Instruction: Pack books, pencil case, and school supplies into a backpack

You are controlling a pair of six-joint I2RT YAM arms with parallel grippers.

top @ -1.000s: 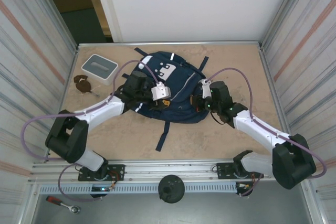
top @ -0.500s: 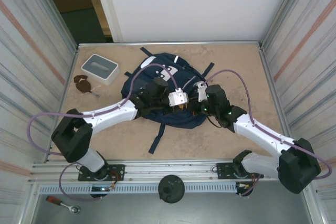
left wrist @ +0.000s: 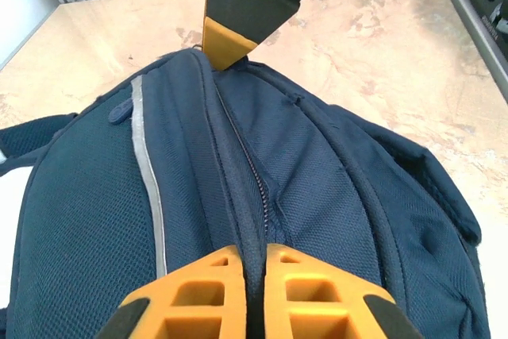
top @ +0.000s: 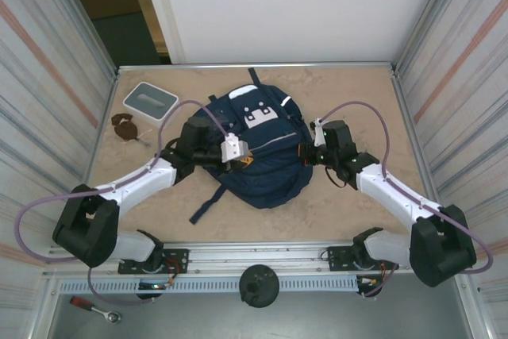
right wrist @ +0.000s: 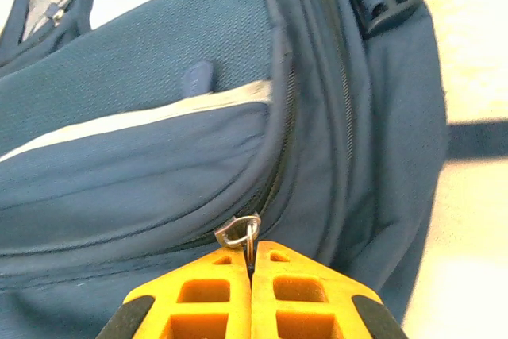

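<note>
The navy backpack (top: 266, 136) lies flat mid-table, its grey patch (top: 259, 115) facing up. My left gripper (top: 240, 158) is at its left side, shut on a raised fold of fabric beside the zipper seam (left wrist: 255, 196). My right gripper (top: 305, 153) is at the pack's right side, shut on the metal zipper pull ring (right wrist: 243, 232) of a closed zipper. In the left wrist view a yellow fingertip (left wrist: 226, 44) of the right gripper touches the far edge of the backpack (left wrist: 317, 172). Books, pencil case and school supplies are out of view.
A white-and-grey square box (top: 151, 103) sits at the back left, with a small brown object (top: 125, 126) in front of it. A loose strap (top: 208, 200) trails toward the near edge. Corrugated walls close in both sides. Bare tabletop (top: 349, 89) lies behind the right arm.
The backpack has swung and shifted on the table, its patch now facing the back. My left gripper pulled back to the left and closed on the fabric; the right stayed shut.
</note>
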